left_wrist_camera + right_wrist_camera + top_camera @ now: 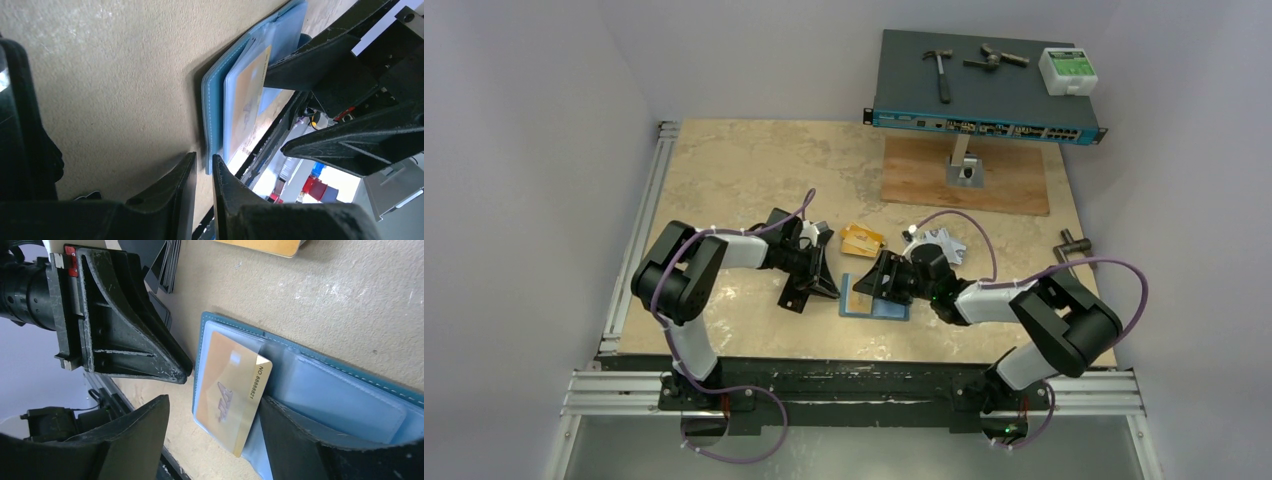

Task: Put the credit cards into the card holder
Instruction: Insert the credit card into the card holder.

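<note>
The teal-blue card holder lies open on the table, near-centre. An orange-gold credit card sits part-tucked in its pale left pocket. The right fingers are released, straddling the card. The left fingers are almost clenched and empty, at the holder's left edge.

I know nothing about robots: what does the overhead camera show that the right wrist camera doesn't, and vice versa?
Only overhead: the left arm and right arm whole, the blue box with a hammer on top, a wooden board. Only the right wrist: the number printed on the gold card and the clear pocket it sits partly inside. Both: the open card holder, that card, loose gold cards.
</note>
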